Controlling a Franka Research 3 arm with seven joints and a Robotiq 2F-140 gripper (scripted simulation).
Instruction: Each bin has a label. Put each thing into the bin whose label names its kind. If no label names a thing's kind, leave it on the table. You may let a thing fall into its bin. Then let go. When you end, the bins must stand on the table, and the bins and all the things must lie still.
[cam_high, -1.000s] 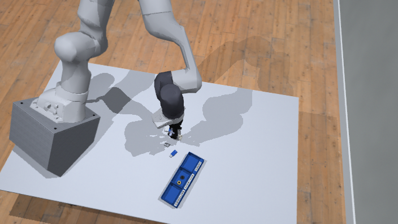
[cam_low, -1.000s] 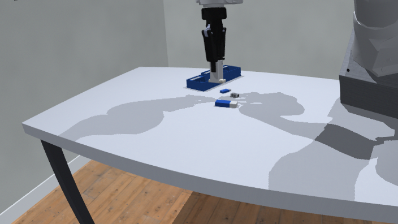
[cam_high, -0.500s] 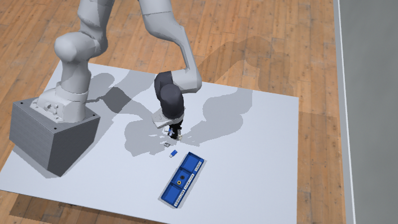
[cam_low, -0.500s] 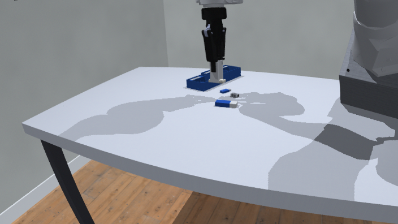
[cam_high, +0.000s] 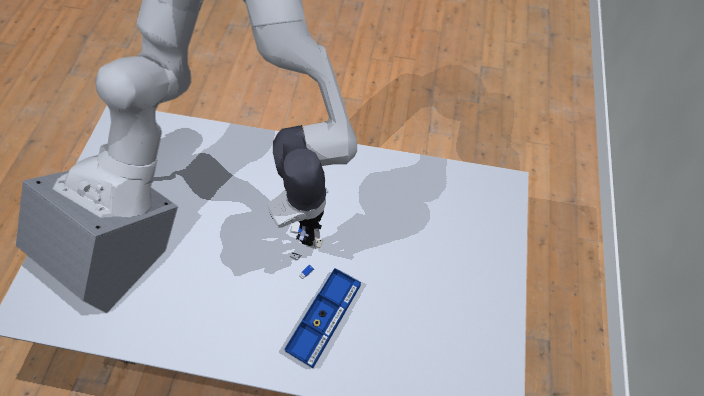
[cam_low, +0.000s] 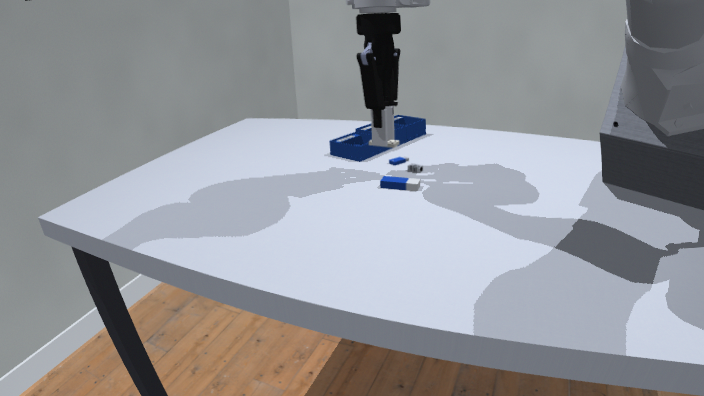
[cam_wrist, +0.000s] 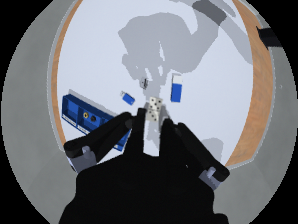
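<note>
Pale grey walls (cam_high: 655, 150) (cam_low: 150, 60) rise behind the white table (cam_high: 450, 300) (cam_low: 300, 260) (cam_wrist: 100, 60), which stands on a plank floor (cam_high: 565, 300) (cam_low: 240, 345) (cam_wrist: 262, 90). From here I see broad open stretches toward the table's edges — the loose pieces sit well in from the sides, though one end of the tray is close to an edge.

The blue three-compartment tray (cam_high: 314, 302) (cam_low: 347, 151) (cam_wrist: 88, 105) carries labels for games, nuts of some sort, and batteries. Its middle compartment contains a brass nut (cam_high: 314, 324) (cam_wrist: 84, 115) and a dark nut (cam_high: 323, 313) (cam_wrist: 93, 119); both end compartments hold nothing.

The gripper (cam_high: 316, 241) (cam_low: 384, 135) (cam_wrist: 154, 110) points down, clenched on a spotted cream domino (cam_high: 318, 243) (cam_low: 392, 143) (cam_wrist: 156, 103) between its pale tips. I can't tell whether the domino touches the table. It is outside the tray, as are the blue USB stick (cam_high: 307, 271) (cam_low: 398, 160) (cam_wrist: 128, 98), the small grey piece (cam_high: 295, 256) (cam_low: 415, 168) (cam_wrist: 144, 83), and the blue-sleeved eraser (cam_high: 295, 228) (cam_low: 399, 183) (cam_wrist: 176, 89) — all three on the table nearby.
</note>
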